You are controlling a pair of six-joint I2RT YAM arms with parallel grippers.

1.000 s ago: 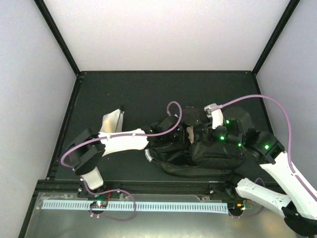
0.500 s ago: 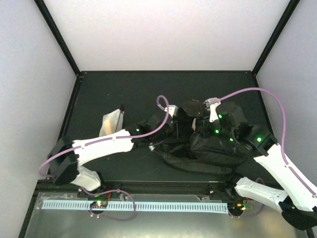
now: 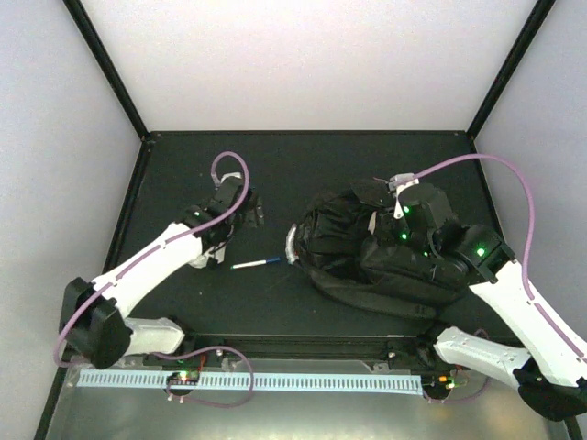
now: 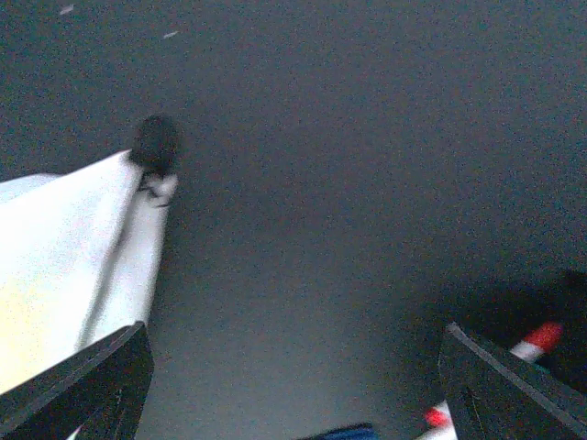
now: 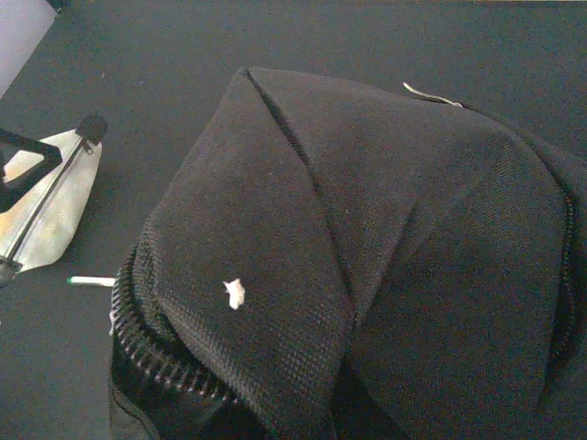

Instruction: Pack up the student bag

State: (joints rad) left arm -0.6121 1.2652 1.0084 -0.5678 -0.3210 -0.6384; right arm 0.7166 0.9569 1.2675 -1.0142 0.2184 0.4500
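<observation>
Your left pincer (image 4: pixel 293 344) stands wide open, its two dark fingers (image 4: pixel 96 385) well apart at the bottom corners of the left wrist view, with nothing between them. It hangs over the left part of the worktop (image 3: pixel 275 174), just beside a whitish pouch (image 4: pixel 78 266) that is cut off at the picture edge. From above, the arm hides most of this pouch. At the bottom right of the wrist view you see a red and white striped piece (image 4: pixel 537 339) and a bit of blue (image 4: pixel 353 431); both are blurred and I cannot tell what they are. A pen (image 3: pixel 257 264) lies between the pouch and the student bag (image 3: pixel 358 252), which sits on the right half of the worktop. Your right pincer (image 3: pixel 396 209) is closed at the far side of the bag, dark against dark. Its own camera shows no fingers, mostly black fabric and an open zipper (image 5: pixel 147 353), so I cannot tell if it grips anything.
</observation>
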